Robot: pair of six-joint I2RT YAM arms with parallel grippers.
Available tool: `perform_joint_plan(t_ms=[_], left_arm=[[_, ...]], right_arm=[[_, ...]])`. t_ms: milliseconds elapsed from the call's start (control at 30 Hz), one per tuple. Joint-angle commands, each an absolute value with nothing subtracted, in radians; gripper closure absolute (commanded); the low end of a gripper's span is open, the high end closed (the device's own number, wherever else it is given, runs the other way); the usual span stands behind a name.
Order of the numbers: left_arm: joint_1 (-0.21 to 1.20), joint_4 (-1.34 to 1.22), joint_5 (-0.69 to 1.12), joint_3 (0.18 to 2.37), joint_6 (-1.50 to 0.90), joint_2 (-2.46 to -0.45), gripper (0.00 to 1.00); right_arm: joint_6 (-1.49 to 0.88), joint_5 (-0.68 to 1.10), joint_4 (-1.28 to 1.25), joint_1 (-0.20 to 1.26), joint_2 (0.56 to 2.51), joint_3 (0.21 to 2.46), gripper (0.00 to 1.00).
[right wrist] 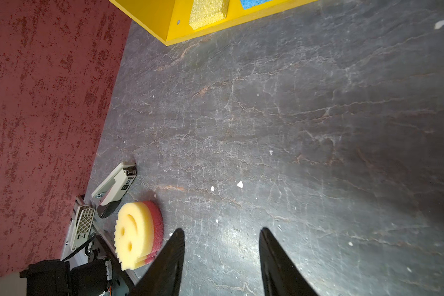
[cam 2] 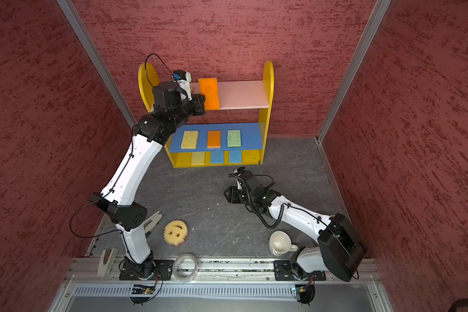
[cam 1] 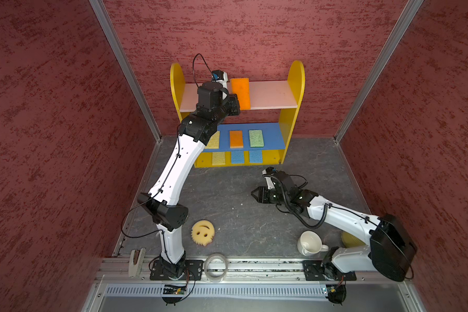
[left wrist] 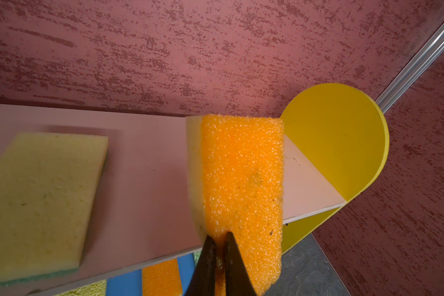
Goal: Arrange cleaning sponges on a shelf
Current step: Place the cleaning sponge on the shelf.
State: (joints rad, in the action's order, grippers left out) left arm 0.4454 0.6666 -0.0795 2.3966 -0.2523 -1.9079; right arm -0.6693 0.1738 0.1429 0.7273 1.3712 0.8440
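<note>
The shelf (cam 1: 295,78) stands against the back wall. My left gripper (left wrist: 219,234) is shut on the near end of an orange sponge (cam 1: 241,91), held over the pink upper board (cam 1: 270,94); I cannot tell whether the sponge touches it. In the left wrist view, a yellow sponge (left wrist: 41,192) lies flat on that board. The blue middle board (cam 1: 274,135) carries yellow, orange and green sponges. The yellow base holds one yellow and two blue ones. A round smiley sponge (cam 1: 203,232) lies on the floor. My right gripper (right wrist: 222,230) hangs open over bare floor, empty.
A white mug (cam 1: 310,243) lies by the right arm's base. A clear tape ring (cam 1: 215,267) sits on the front rail. A stapler (cam 2: 152,220) lies on the floor beside the left arm. Red walls close in three sides.
</note>
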Motion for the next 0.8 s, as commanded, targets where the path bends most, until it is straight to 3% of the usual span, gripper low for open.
perform_joint_plan(t_ms=[0,133,333,767], left_arm=[[0.422,0.710,-0.079,2.454,-0.245,-1.949,0.90],[0.400,0.724,-0.058,2.488,-0.258,-1.990,0.89],[0.375,0.731,-0.034,2.490,-0.280,-2.017,0.89],[0.343,0.711,0.018,2.499,-0.316,-2.037,0.89]], right_arm=[[-0.670,0.167,0.046,0.720,1.307,0.814,0.52],[-0.581,0.122,0.031,0.721,1.200,0.854,0.52],[-0.332,0.030,0.137,0.719,1.223,1.204,0.49],[-0.219,0.186,0.568,0.589,1.964,2.409,0.51]])
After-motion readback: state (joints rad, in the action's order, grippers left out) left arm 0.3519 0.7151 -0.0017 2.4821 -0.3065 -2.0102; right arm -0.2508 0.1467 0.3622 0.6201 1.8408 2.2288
